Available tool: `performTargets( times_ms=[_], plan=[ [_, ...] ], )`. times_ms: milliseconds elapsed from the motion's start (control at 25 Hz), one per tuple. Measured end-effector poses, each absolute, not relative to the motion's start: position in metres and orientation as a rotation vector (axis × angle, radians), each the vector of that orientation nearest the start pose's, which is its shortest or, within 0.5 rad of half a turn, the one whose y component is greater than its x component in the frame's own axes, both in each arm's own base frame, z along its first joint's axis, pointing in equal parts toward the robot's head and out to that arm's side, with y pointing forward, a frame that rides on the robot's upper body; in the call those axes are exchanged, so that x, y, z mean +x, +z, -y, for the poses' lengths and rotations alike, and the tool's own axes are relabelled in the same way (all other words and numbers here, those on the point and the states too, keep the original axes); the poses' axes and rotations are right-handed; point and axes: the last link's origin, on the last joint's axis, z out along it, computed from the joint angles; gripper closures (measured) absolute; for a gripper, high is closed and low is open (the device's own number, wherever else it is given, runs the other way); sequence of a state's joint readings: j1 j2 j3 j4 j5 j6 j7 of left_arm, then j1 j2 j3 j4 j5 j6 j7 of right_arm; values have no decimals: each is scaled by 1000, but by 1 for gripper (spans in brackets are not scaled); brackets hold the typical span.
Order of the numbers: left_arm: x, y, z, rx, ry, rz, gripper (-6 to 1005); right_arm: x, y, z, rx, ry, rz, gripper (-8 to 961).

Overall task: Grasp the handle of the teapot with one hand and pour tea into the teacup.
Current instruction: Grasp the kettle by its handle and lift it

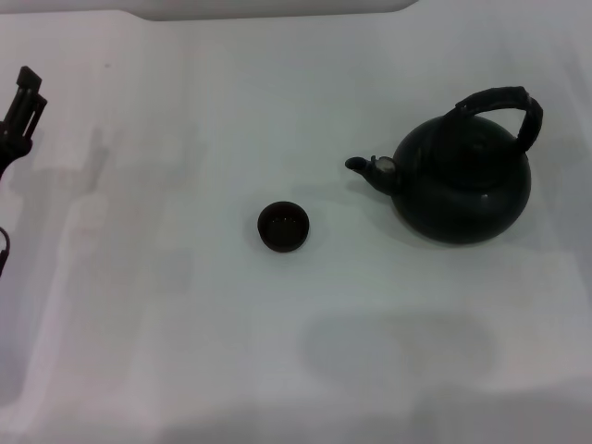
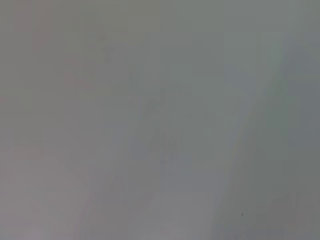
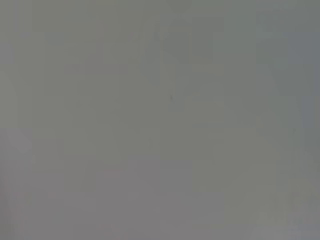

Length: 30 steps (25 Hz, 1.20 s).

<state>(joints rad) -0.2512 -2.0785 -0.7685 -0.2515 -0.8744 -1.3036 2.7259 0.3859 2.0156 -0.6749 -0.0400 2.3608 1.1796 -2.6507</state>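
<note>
The black teapot (image 1: 462,180) stands upright on the white table at the right in the head view, its short spout (image 1: 363,166) pointing left. Its arched ridged handle (image 1: 499,104) loops over the lid. The tiny dark teacup (image 1: 283,226) sits upright near the middle, left of the spout and apart from it. My left gripper (image 1: 20,111) is at the far left edge, far from both. My right gripper is out of view. Both wrist views show only plain grey surface.
The white table (image 1: 185,305) spreads across the view. A pale raised edge (image 1: 277,9) runs along the back. Soft shadows lie on the table at the left and lower middle.
</note>
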Motion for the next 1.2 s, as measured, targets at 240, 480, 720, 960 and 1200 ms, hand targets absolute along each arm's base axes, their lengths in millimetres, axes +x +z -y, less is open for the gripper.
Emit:
performTargets(
  times_ms=[240, 480, 720, 960, 1200],
  plan=[
    [-341, -18, -274, -1484, -974, 782, 150, 389, 39, -308, -1494, 710, -734, 217],
    [-341, -18, -274, -1484, -973, 783, 150, 389, 39, -308, -1494, 710, -734, 217],
    [-341, -18, -273, -1482, -971, 785, 150, 389, 39, -308, -1494, 710, -734, 217],
    [-342, -18, -273, -1481, -970, 786, 150, 389, 39, -308, -1494, 710, -734, 216],
    [-342, -18, -273, -1477, -970, 787, 150, 389, 39, -308, -1494, 710, -734, 216]
  ],
)
